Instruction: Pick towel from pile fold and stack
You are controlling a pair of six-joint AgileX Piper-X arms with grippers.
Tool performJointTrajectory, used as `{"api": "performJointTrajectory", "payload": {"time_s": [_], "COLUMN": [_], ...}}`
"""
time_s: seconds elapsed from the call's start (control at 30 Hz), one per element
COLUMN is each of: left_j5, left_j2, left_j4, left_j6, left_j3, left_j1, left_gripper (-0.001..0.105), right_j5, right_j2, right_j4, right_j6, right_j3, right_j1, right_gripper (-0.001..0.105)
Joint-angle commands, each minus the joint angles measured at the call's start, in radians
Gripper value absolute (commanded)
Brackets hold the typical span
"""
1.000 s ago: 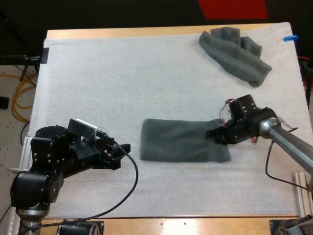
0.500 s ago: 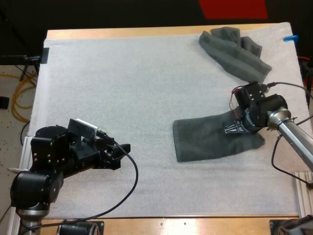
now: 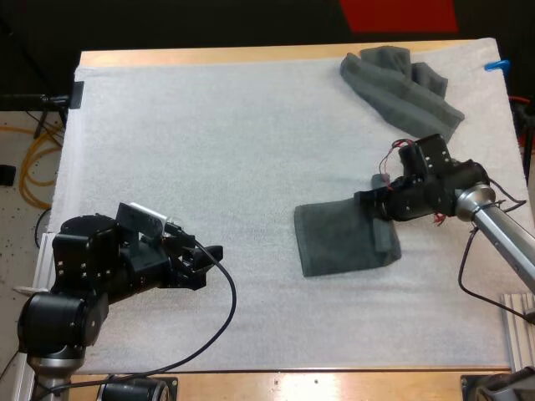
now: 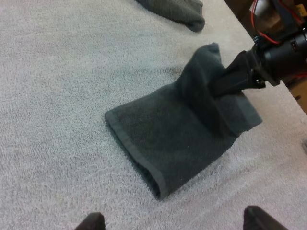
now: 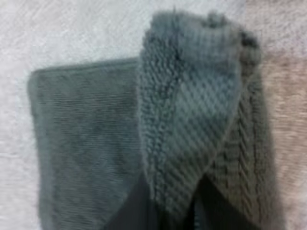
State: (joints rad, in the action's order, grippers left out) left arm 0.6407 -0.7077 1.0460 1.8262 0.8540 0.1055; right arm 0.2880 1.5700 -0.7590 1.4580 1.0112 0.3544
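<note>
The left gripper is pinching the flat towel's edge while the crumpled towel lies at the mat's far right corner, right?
No. The right gripper pinches the flat towel by its edge, as the high view shows; the left gripper stands open, apart from it. The crumpled towel does lie at the far right corner of the mat.

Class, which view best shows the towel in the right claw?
The left wrist view: the towel shows whole, with the right claw pinching its raised far end. The high view shows it flatter, partly under the claw; the right wrist view, cloth close up, edges cut off.
</note>
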Motion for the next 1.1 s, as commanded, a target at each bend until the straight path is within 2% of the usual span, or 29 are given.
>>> {"api": "performJointTrajectory", "payload": {"time_s": [0.0, 0.17, 0.3, 0.47, 0.6, 0.7, 0.8, 0.97, 1.07], "left_j5": [0.007, 0.007, 0.007, 0.007, 0.007, 0.007, 0.007, 0.007, 0.007], "left_j2": [-0.001, -0.001, -0.001, -0.001, -0.001, -0.001, -0.001, -0.001, -0.001], "left_j4": [0.0, 0.0, 0.0, 0.0, 0.0, 0.0, 0.0, 0.0, 0.0], "left_j6": [0.01, 0.01, 0.01, 0.01, 0.01, 0.01, 0.01, 0.01, 0.01], "left_j3": [0.005, 0.005, 0.005, 0.005, 0.005, 0.005, 0.005, 0.005, 0.005], "left_j1": [0.005, 0.005, 0.005, 0.005, 0.005, 0.005, 0.005, 0.005, 0.005], "left_gripper": [0.057, 0.057, 0.057, 0.057, 0.057, 0.057, 0.057, 0.057, 0.057], "right_j5": [0.03, 0.122, 0.134, 0.136, 0.14, 0.149, 0.184, 0.259, 0.324], "right_j2": [0.006, 0.051, 0.075, 0.095, 0.1, 0.1, 0.1, 0.1, 0.098], "right_j4": [0.014, 0.041, 0.087, 0.168, 0.179, 0.179, 0.179, 0.179, 0.179], "right_j6": [-0.016, -0.047, -0.058, -0.146, -0.153, -0.153, -0.153, -0.133, -0.114], "right_j3": [0.007, 0.007, 0.007, 0.007, 0.007, 0.007, 0.007, 0.01, 0.011], "right_j1": [0.0, 0.031, 0.086, 0.14, 0.151, 0.15, 0.15, 0.15, 0.15], "right_gripper": [0.001, 0.001, 0.001, 0.001, 0.001, 0.005, 0.016, 0.057, 0.066]}}
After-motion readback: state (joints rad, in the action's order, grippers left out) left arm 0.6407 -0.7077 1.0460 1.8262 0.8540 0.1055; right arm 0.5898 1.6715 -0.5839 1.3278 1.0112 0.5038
